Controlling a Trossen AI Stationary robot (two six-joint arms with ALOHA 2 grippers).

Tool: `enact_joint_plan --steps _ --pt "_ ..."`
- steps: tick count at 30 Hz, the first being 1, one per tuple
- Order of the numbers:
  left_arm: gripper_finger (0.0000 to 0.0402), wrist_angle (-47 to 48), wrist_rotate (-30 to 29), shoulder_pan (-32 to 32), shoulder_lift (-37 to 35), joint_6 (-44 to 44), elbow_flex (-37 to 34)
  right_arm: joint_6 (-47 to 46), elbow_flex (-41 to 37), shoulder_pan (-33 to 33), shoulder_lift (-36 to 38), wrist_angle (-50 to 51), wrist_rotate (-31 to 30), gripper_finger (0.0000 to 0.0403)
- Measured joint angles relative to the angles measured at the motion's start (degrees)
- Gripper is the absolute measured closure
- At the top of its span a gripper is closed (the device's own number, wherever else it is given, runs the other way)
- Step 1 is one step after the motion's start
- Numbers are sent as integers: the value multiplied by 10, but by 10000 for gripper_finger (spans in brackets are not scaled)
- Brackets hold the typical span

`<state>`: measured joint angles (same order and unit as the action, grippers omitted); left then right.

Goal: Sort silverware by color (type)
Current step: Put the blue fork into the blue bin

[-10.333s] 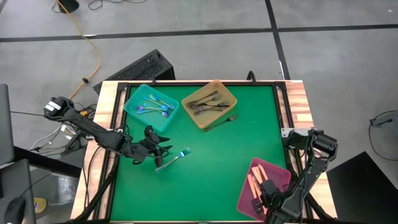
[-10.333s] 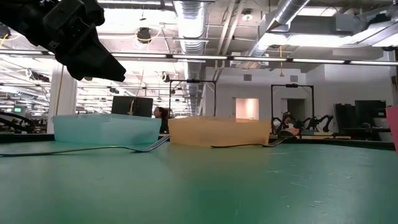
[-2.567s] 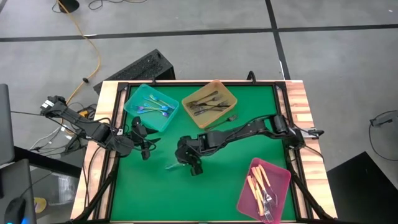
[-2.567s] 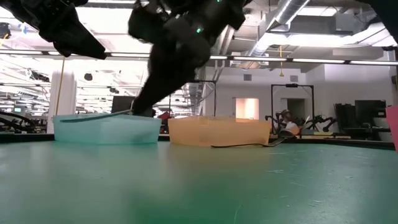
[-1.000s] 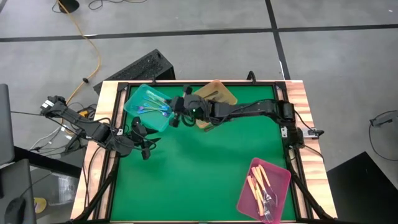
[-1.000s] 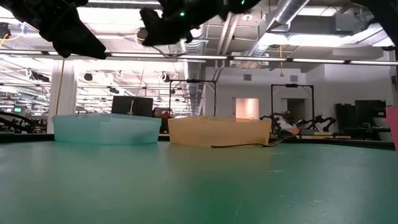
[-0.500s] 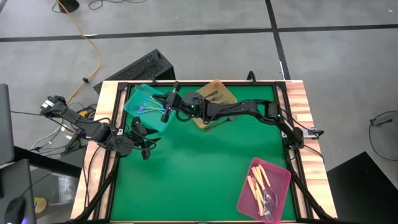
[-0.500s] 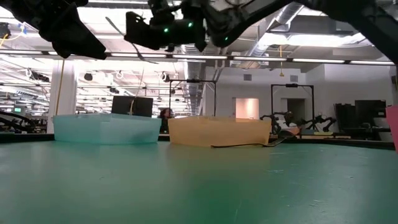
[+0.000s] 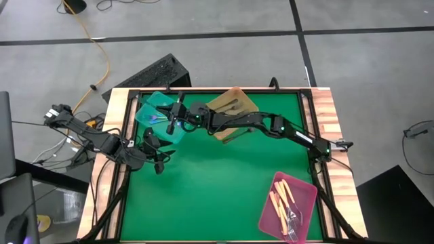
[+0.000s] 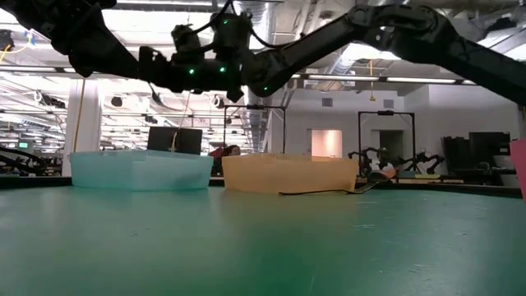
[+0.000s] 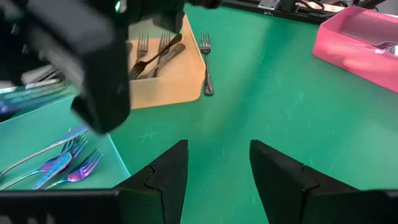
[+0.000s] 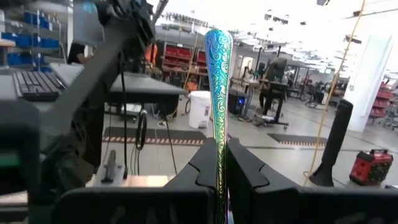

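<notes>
Right arm stretched across the green table (image 9: 224,183), its gripper (image 9: 178,116) above the teal tray (image 9: 150,107) and clamped on an iridescent blue utensil (image 12: 218,93) standing upright between the fingers. The left gripper (image 9: 157,147) waits near the table's left edge, jaws parted around nothing. A dark fork (image 11: 206,63) lies just beside the amber tray (image 11: 168,87).

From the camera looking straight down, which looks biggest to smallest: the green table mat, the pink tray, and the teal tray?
1. Green table mat, by far the largest.
2. Pink tray, in full view.
3. Teal tray, uncertain: the right arm reaches over it and hides part, so it may match the pink tray.
</notes>
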<state>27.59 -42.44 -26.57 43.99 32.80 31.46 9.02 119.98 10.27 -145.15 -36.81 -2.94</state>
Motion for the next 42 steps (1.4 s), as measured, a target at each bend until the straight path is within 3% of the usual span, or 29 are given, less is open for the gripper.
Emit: enact_joint_plan --steps 5,10,17,35,42 --pt "246 2 2 0 0 0 0 -4 39 9 -17 27 2 367" --pt "246 1 1 0 0 -1 0 -37 40 27 -26 23 37 367" --pt "246 0 1 0 0 0 0 -79 39 39 -49 27 42 367" --pt "246 0 0 0 0 -1 0 -55 39 53 -52 104 47 367" --pt "246 0 0 0 0 -1 0 -45 32 59 -52 111 78 367"
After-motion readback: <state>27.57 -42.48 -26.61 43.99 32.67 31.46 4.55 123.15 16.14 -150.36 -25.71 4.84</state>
